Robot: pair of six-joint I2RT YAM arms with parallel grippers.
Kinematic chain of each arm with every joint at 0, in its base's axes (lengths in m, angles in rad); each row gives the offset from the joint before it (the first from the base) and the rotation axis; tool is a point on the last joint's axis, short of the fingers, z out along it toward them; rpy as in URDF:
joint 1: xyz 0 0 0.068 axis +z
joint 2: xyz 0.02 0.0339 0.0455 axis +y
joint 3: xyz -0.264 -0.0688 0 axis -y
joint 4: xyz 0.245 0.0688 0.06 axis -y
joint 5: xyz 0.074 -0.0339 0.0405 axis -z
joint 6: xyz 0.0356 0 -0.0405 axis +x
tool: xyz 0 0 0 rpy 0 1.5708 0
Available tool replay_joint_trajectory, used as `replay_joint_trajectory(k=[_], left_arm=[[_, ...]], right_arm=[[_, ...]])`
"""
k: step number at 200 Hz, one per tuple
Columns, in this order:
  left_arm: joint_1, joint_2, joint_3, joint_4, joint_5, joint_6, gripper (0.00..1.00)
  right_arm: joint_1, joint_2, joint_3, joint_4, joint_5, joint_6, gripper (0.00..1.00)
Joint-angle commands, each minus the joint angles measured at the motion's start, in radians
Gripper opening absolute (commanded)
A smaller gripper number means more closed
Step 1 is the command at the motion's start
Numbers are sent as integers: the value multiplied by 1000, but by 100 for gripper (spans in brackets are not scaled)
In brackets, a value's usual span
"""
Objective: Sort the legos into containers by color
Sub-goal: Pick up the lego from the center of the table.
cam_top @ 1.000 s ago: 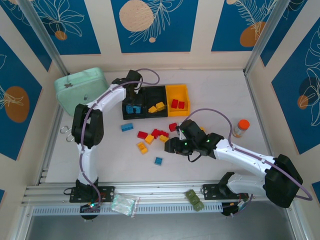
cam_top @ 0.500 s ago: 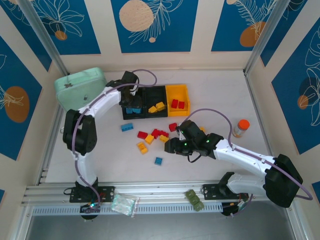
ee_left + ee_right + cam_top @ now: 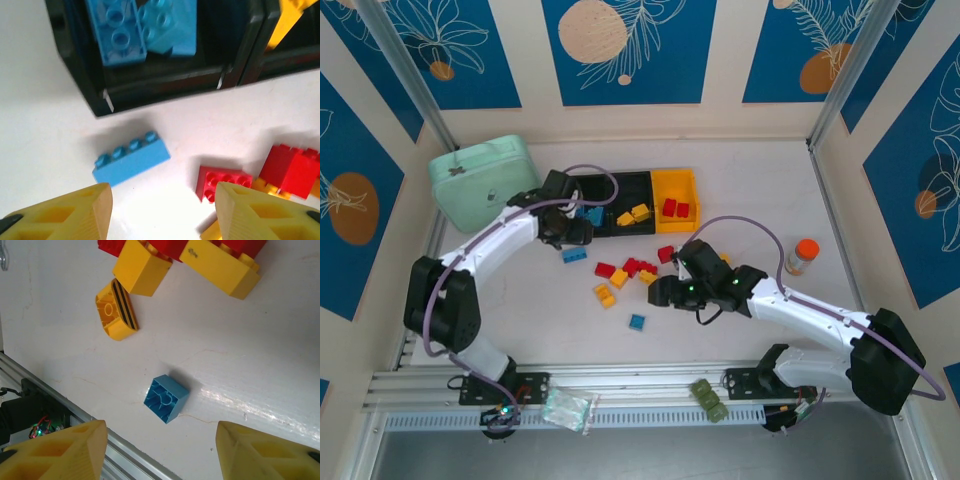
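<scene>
- Picking up blue: the left gripper (image 3: 162, 202), spread and empty, hangs over the long blue lego (image 3: 131, 159) beside the containers (image 3: 165, 85); it should lower, then close.
- Also spread, the right gripper (image 3: 161, 440) hangs over the small blue lego (image 3: 166, 398), farther from the containers.

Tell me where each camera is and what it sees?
Top external: above and behind, looking down at the table; left arm and right arm show.
Left wrist: looks down past the left gripper at a long blue lego beside a black container.
Right wrist: looks down past the right gripper at a small blue lego.
Shared: top external also sees that long blue lego and small blue lego.
</scene>
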Motion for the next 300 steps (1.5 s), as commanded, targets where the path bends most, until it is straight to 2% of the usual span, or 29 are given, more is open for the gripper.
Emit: replay_joint_trajectory(k=[1,29,48,61,81,130,185,230,300], left_arm=[[-7,-87,-100,90,-19,-65,58],[-7,-167,-246,206,-50,-133,66],[-8,-189,-325,288,-69,-166,76],[-7,-182,-357,329,-82,-180,87],[-8,-152,-385,390,-89,-190,90],[-13,-79,-399,480,-120,-196,91],[-32,27,-356,496,-175,-198,91],[-43,105,-317,492,-196,-218,87],[-52,134,-278,478,-196,-203,79]], right_arm=[[11,16,52,13,9,-54,62],[48,31,81,55,49,-89,69],[65,47,95,84,61,-104,72],[70,66,107,90,58,-109,72],[83,91,117,92,62,-110,72],[93,99,91,103,73,-81,72],[90,94,83,84,87,-68,71],[91,95,72,83,90,-55,70],[90,120,77,90,84,-48,69]])
